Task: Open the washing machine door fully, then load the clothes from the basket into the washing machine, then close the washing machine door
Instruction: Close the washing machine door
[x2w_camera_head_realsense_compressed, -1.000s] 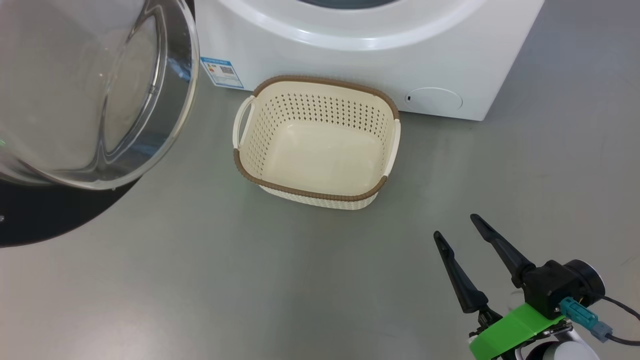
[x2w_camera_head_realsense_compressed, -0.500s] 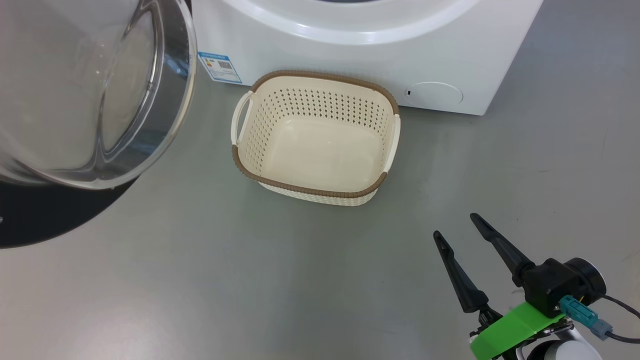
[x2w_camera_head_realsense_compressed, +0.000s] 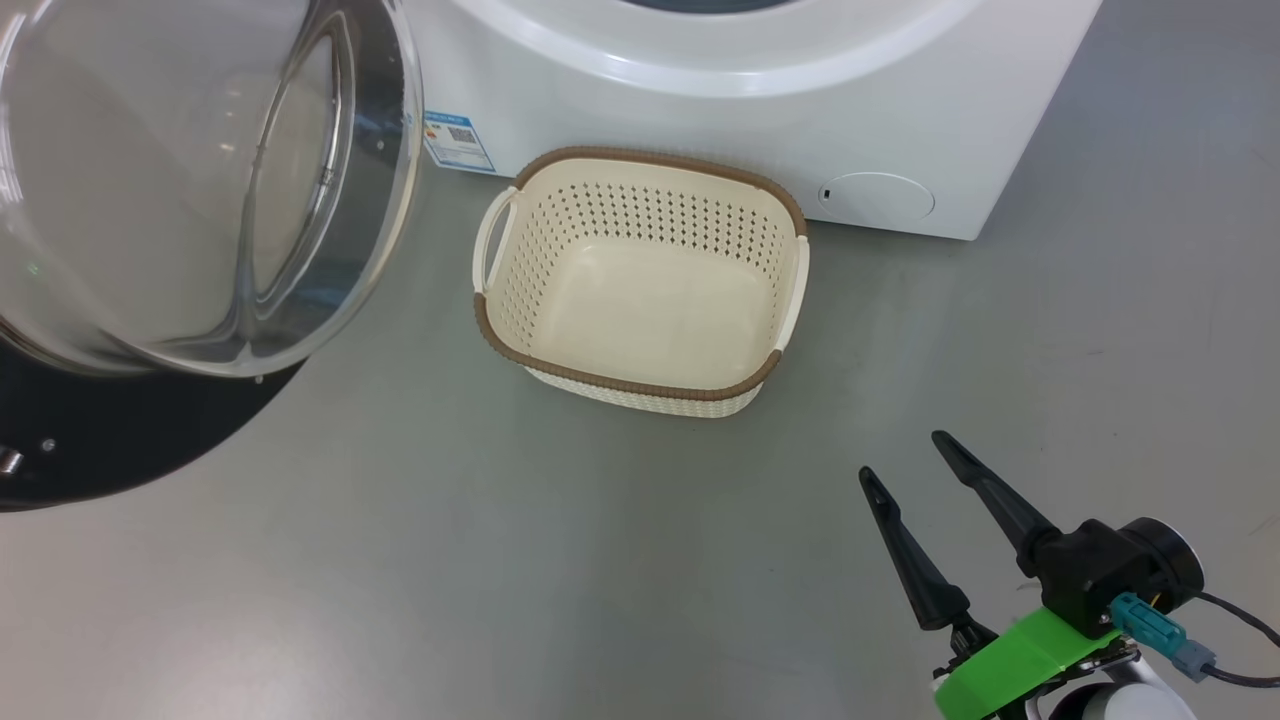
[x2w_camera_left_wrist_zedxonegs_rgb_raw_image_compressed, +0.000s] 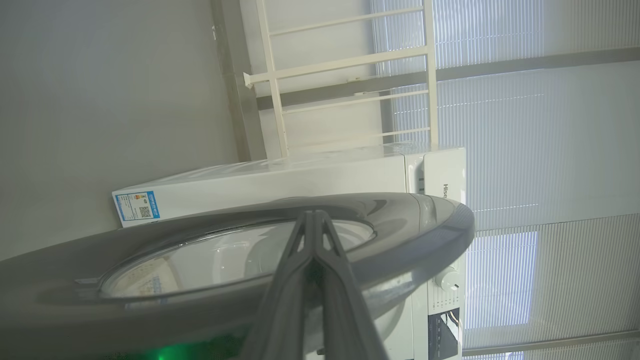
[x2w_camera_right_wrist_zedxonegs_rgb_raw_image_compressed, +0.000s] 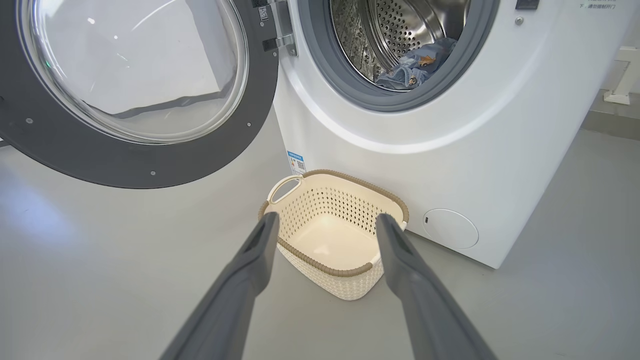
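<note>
The washing machine door (x2w_camera_head_realsense_compressed: 200, 200) stands swung open at the left, its clear glass bowl bulging from a black rim (x2w_camera_right_wrist_zedxonegs_rgb_raw_image_compressed: 125, 160). Light blue clothes (x2w_camera_right_wrist_zedxonegs_rgb_raw_image_compressed: 415, 67) lie inside the steel drum of the washing machine (x2w_camera_right_wrist_zedxonegs_rgb_raw_image_compressed: 450, 150). The cream basket (x2w_camera_head_realsense_compressed: 640, 385) sits empty on the floor against the machine's front. My right gripper (x2w_camera_head_realsense_compressed: 902, 457) hovers open at the lower right, short of the basket (x2w_camera_right_wrist_zedxonegs_rgb_raw_image_compressed: 345, 272), with nothing between its fingers. My left gripper (x2w_camera_left_wrist_zedxonegs_rgb_raw_image_compressed: 314, 216) is shut, its fingers pressed together and lying across the door's outer rim (x2w_camera_left_wrist_zedxonegs_rgb_raw_image_compressed: 425, 225).
A blue energy label (x2w_camera_head_realsense_compressed: 458, 142) and a round lower cap (x2w_camera_head_realsense_compressed: 877, 197) mark the machine's front. Grey floor (x2w_camera_head_realsense_compressed: 500, 550) spreads in front of the basket. A white railing (x2w_camera_left_wrist_zedxonegs_rgb_raw_image_compressed: 350, 65) and window blinds stand beyond the machine in the left wrist view.
The head view has shifted slightly. The door's glass edge has come a little further right, toward the basket. The right gripper holds its place, still open.
</note>
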